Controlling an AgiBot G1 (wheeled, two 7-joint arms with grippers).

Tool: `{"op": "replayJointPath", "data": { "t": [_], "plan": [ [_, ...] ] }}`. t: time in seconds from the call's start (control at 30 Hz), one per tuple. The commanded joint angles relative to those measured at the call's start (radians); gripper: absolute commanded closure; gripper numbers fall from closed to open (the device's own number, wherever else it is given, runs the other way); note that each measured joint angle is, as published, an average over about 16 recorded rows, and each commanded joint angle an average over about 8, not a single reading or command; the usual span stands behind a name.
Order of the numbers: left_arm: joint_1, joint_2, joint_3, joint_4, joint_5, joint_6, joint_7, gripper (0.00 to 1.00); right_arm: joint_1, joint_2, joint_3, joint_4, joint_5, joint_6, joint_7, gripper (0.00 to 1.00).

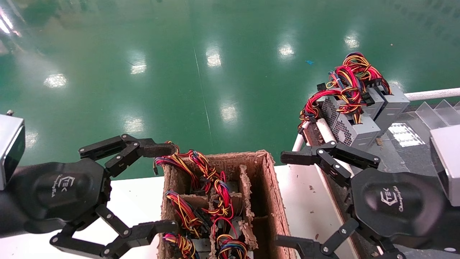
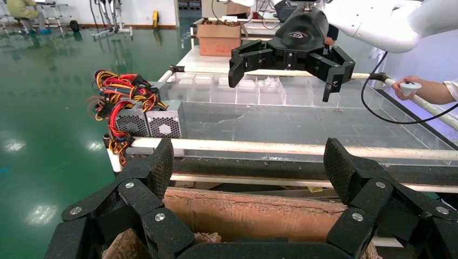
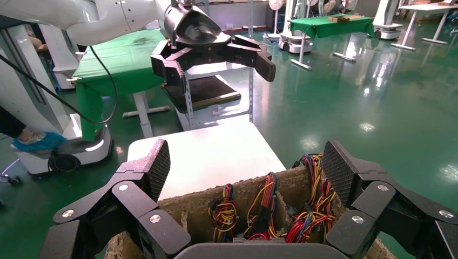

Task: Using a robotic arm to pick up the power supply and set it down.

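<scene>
1. We hold our left gripper (image 1: 163,187) with its jaws spread wide and nothing between them, at the left side of the cardboard box (image 1: 267,201).
2. Our right gripper (image 1: 287,199) is also spread wide and holds nothing; it sits on the opposite side of the box, so the box stands between our two sets of jaws.
3. In the left wrist view, our left gripper's fingers (image 2: 156,170) frame the box's brown rim (image 2: 254,210), which lies just under and between the fingertips.
4. In the right wrist view, our right gripper's fingers (image 3: 154,170) frame the same box, with coloured wire bundles (image 3: 264,213) rising from its compartments between the pads.
5. The power supply (image 1: 350,126), a grey metal box with a perforated side, lies ahead of our right jaws, well apart from the fingertips and outside their gap.
6. It rests at the end of the grey conveyor (image 1: 406,151), touching a second grey unit (image 1: 390,108) beside it.
7. Its red, yellow, orange and blue wires (image 1: 345,86) pile over its top and hang off the far end.
8. From our left jaws, the power supply lies far across, beyond the box and the white table (image 1: 309,194).
</scene>
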Motion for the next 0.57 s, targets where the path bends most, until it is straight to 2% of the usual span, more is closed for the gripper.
{"op": "replayJointPath", "data": {
  "t": [0.03,0.57],
  "plan": [
    [0.000,0.000,0.000,0.000,0.000,0.000,0.000,0.00,0.001,0.000,0.000,-0.001,-0.001,0.000,0.000,0.00],
    [0.000,0.000,0.000,0.000,0.000,0.000,0.000,0.00,0.003,-0.001,-0.001,-0.005,-0.003,0.001,-0.001,0.00]
  ]
}}
